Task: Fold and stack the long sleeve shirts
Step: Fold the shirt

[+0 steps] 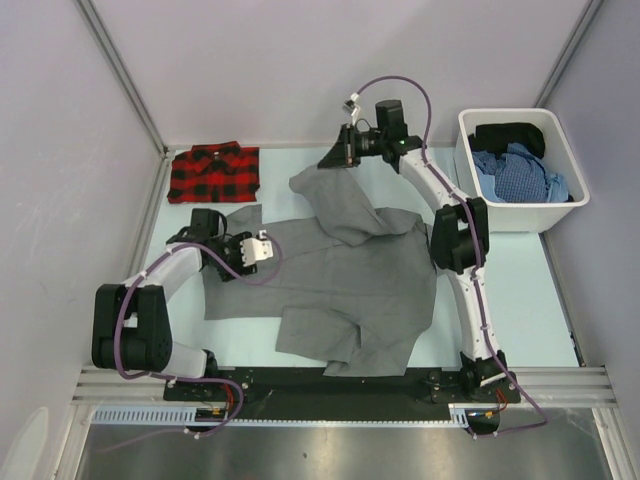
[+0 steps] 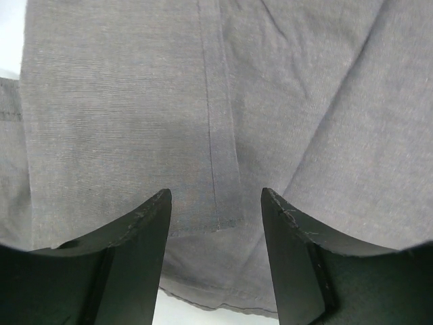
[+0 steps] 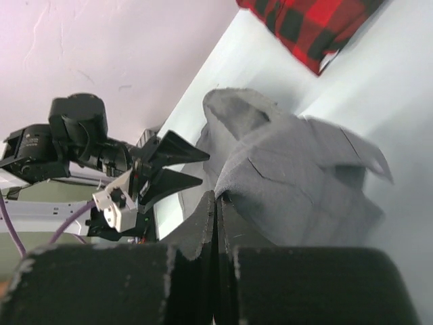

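Note:
The grey long sleeve shirt (image 1: 345, 285) lies spread out in the middle of the table, with one part pulled up toward the back. My right gripper (image 1: 333, 158) is shut on the edge of that raised grey cloth (image 3: 284, 169), pinching it at the fingertips (image 3: 218, 198). My left gripper (image 1: 264, 250) hovers open over the shirt's left side, and grey fabric (image 2: 203, 101) fills the view under its spread fingers (image 2: 139, 257). Nothing sits between them. The red-and-black plaid shirt (image 1: 213, 172) lies folded at the back left corner, also seen in the right wrist view (image 3: 311, 24).
A white bin (image 1: 520, 215) stands at the back right, holding blue checked and black clothes (image 1: 520, 170). Grey walls close in the table on three sides. Bare table shows to the right of the shirt (image 1: 500, 300).

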